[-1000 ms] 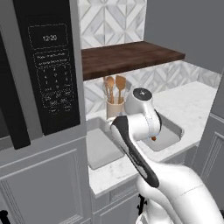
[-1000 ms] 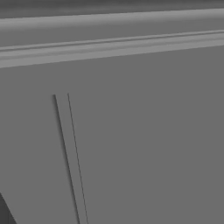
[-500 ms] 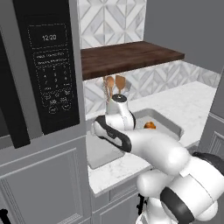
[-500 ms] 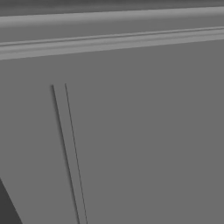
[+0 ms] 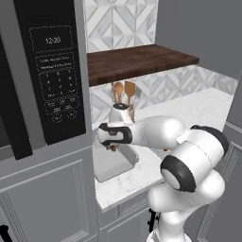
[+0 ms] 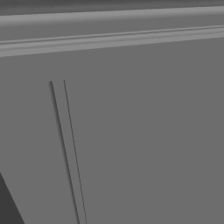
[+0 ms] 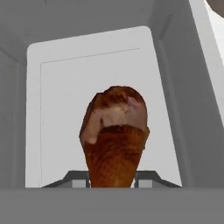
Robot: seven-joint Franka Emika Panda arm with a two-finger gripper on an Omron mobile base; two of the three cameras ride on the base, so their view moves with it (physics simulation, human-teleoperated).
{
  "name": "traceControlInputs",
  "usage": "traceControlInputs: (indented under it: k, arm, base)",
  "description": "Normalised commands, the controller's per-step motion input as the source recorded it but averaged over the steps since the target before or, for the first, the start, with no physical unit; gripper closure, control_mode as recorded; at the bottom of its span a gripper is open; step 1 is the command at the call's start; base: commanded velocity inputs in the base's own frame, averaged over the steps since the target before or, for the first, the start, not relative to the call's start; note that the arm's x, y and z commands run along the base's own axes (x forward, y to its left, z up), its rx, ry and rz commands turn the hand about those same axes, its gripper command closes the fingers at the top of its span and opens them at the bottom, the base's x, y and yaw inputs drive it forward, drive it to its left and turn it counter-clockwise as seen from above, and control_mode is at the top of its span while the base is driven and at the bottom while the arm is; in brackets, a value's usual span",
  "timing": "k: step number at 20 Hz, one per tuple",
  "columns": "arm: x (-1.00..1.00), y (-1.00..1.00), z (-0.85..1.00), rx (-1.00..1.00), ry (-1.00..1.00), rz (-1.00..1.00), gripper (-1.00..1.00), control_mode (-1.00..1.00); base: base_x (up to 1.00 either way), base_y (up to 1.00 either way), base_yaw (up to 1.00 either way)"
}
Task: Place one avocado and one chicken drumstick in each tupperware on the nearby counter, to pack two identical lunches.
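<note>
We see the arm (image 5: 189, 160) rising from the lower right of the left base view, folding at a big dark-jointed elbow and then reaching level toward the left, across the white counter (image 5: 198, 111). Its wrist ends over the near left part of the counter, close beside the tall grey cabinet front that carries the black microwave panel (image 5: 52, 71). A dark wooden shelf (image 5: 137, 61) hangs above the counter, and a beige crock with wooden utensils (image 5: 124, 101) stands at the back, just behind the wrist.

Below the wrist lies a light-grey tupperware (image 5: 113, 165), set against the cabinet side. In the hand view we look straight down into this tray (image 7: 57, 109); its flat floor shows bare around the held food.

The end effector (image 5: 112, 147) points down at the tray, its fingers drawn in and clamped on a chicken drumstick (image 7: 114, 140). In the hand view the drumstick's fat, reddish-brown end faces the tray floor, with the thin end caught between the two finger tips (image 7: 146, 179). We cannot tell whether the drumstick touches the tray floor. In the left base view only a small brown bit of the drumstick shows under the wrist.
</note>
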Motion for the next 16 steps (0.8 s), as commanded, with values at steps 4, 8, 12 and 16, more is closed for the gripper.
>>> traceControlInputs:
  k: [4,8,12,16]
  arm:
    - [0.34,0.12,-0.43,-0.01,0.00,0.00,1.00,-1.00]
    - [0.45,0.05,-0.55,-0.01,0.02,0.00,-1.00,-1.00]
    - [0.10,0.04,-0.11,0.00,0.00,0.00,-1.00,-1.00]
    - [-0.08,0.00,0.70,0.00,-0.11,-0.01,-1.00,-1.00]
  base:
    - [0.00,0.00,0.00]
    - [0.00,0.00,0.00]
    - [0.00,0.00,0.00]
    - [0.00,0.00,0.00]
